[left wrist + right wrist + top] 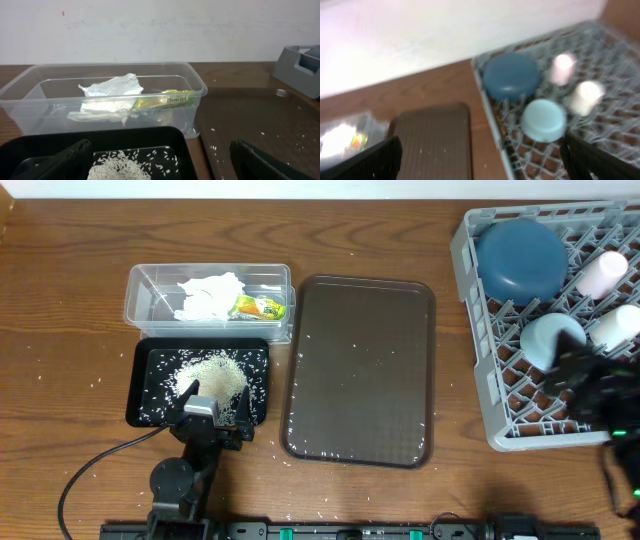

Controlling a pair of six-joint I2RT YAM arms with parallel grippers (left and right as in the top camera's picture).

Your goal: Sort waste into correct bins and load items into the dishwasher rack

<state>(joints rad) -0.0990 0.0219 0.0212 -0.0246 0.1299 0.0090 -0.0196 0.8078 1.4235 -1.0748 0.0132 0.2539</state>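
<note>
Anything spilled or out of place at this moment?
Yes: loose rice grains lie scattered on the brown serving tray and the wooden table around it, outside the black tray-bin that holds the main rice pile.

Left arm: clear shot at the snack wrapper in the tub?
Probably yes. The left gripper is open over the black tray, the clear tub just beyond has no lid, and the snack wrapper lies exposed beside the tissue.
</note>
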